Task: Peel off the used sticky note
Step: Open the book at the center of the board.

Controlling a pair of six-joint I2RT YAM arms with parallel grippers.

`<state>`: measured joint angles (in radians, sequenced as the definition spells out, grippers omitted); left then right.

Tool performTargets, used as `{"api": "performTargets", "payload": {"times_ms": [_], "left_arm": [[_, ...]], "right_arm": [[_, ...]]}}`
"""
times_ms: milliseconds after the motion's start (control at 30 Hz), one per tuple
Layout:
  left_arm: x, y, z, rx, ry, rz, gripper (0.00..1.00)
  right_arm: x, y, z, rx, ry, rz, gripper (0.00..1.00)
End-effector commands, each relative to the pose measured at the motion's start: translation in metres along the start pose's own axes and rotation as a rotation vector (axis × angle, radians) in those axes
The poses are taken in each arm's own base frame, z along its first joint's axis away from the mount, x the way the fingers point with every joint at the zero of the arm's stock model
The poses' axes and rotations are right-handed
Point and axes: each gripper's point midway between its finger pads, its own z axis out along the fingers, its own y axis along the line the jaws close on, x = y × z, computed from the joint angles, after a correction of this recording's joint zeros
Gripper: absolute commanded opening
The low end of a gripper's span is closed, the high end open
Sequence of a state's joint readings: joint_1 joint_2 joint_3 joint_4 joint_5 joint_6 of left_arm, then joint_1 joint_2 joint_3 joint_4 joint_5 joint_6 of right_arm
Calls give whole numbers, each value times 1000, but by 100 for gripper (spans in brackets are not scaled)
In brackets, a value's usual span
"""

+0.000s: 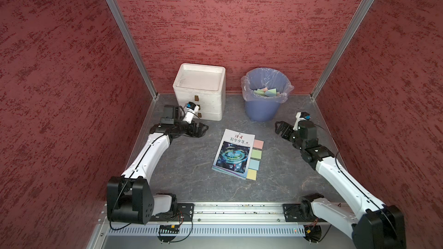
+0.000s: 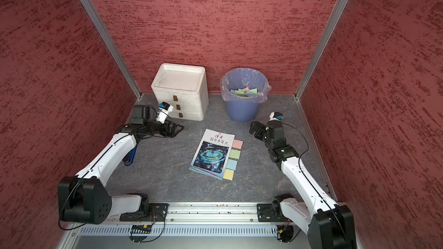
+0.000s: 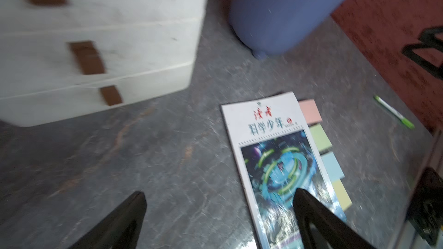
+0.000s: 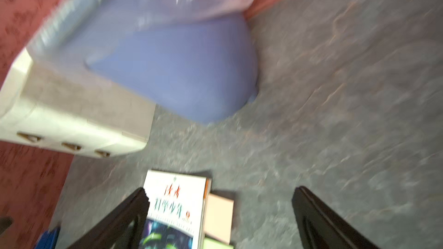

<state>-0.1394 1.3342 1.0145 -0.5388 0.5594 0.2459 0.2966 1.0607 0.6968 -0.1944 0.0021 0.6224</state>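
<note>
- Since the four sticky notes [image 1: 256, 154] jut from the 3 o'clock edge of the magazine [image 1: 233, 153], the right gripper [image 1: 280, 127], near at 2 o'clock of the pink note [image 1: 258, 143], looks the handier one.
- Its jaws gape wide and hold nothing.
- Row runs 12 to 6: pink, green, blue, yellow, lying flat.
- Left gripper [image 1: 203, 129], at 10 o'clock of the magazine, is spread and empty too.
</note>
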Motion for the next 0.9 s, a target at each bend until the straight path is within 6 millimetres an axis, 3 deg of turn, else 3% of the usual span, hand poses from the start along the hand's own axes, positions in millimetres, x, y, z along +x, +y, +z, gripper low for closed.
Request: {"api": "performTargets", "payload": {"times_ms": [0,133,267,567,867], "left_arm": [[22,-24,22,60,148,53,100],[33,-41,63,103,251,93,100],[44,-39,90,114,305,94,99],[73,-30,121,107,417,80,84],[93,-34,139,100,517,116,70]], "right_arm": [[50,13,6,-4,168,60,98],[84,33,26,-34,276,64,93],[97,40,42,-58,327,86,92],[116,54,80,-101,424,95,85],[118,59,103,-91,443,87,82]]}}
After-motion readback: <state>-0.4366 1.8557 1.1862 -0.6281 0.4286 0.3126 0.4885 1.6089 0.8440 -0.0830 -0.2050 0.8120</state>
